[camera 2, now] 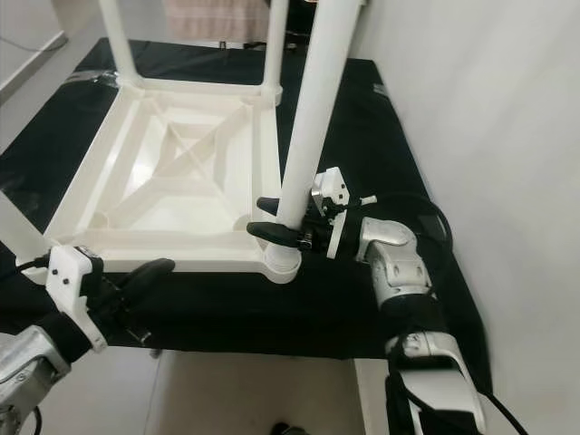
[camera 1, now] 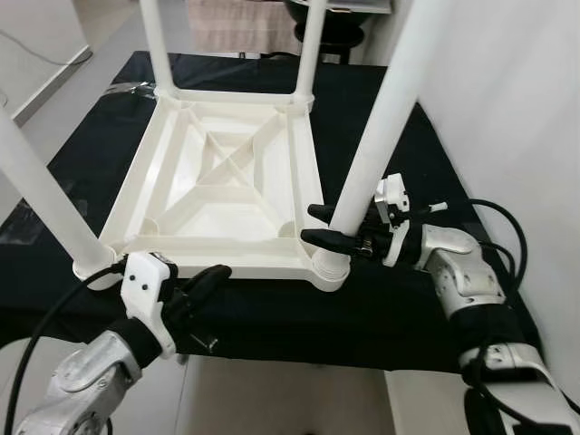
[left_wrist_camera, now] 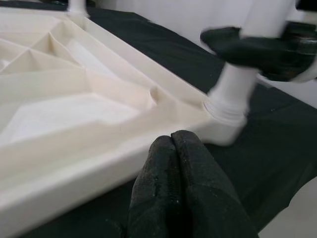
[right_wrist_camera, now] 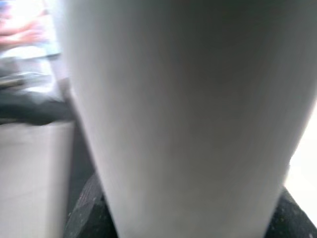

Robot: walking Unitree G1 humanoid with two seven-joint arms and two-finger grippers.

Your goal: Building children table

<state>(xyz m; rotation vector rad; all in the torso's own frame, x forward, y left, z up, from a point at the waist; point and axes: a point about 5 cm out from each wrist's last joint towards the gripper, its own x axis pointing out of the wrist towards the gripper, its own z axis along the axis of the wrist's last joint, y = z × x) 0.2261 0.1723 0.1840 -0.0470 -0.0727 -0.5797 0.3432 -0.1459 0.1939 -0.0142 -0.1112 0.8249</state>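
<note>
A white plastic children's table (camera 1: 227,256) lies upside down on a black cloth, its ribbed underside facing up. Four white legs stand in its corner sockets. My right gripper (camera 1: 310,224) is shut on the near right leg (camera 1: 381,127), just above its socket (camera 1: 331,270), with one black finger on each side. That leg (right_wrist_camera: 178,109) looms close in the right wrist view. My left gripper (camera 1: 217,274) is shut and holds nothing. It hovers just in front of the table's near rim, its fingers (left_wrist_camera: 173,144) pressed together.
The near left leg (camera 1: 41,195) rises beside my left arm. Two far legs (camera 1: 154,41) (camera 1: 311,45) stand at the back. The black cloth (camera 1: 362,100) covers the platform, and a white wall (camera 1: 517,91) is close on the right. Pale floor lies below the front edge.
</note>
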